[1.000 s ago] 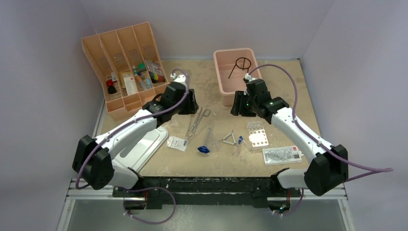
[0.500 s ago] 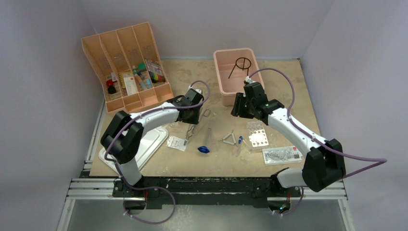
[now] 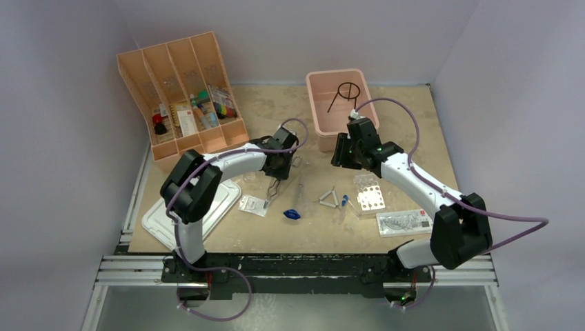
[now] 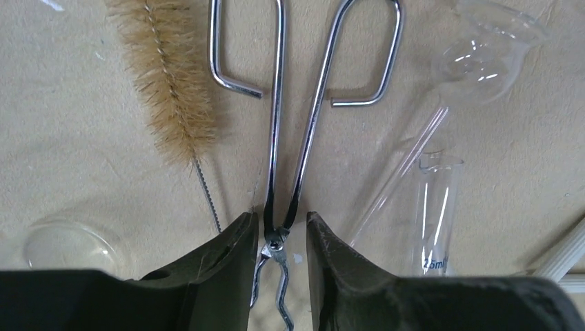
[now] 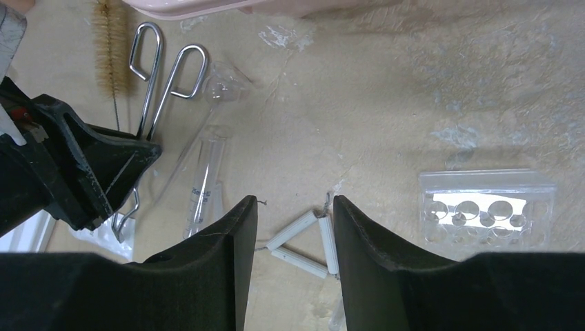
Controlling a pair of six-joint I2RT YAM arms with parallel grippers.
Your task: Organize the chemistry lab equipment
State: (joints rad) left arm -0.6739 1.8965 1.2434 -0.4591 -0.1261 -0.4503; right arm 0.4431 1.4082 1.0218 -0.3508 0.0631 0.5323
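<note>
Since the left gripper (image 4: 281, 222) sits low over the table (image 4: 83, 172) with its jaws drawn narrow on either side of the pivot of the metal forceps (image 4: 276, 138), picking them up looks like the step in hand. A sliver of table shows between each finger and the metal, so I judge that nothing is clamped yet. To do it well, the jaws should close squarely on the pivot, where both arms meet, so the forceps cannot scissor or swing. The lift should go straight up. A brush (image 4: 169, 89) lies just beside the forceps on one side, with a glass funnel (image 4: 483, 58) and a glass tube (image 4: 434, 207) on the other, and the glass would likely roll at a nudge. The right gripper (image 5: 294, 207) hangs half open and empty above a white triangle (image 5: 293, 229), near the clear well rack (image 5: 486, 207).

Two containers stand at the far side. One is the pink tub (image 3: 334, 124), which holds only the black wire tripod (image 3: 343, 94). The other is the orange tray (image 3: 200, 146), which has four long compartments. Small bottles and packets sit at their lower ends, too small to sort by slot.
</note>
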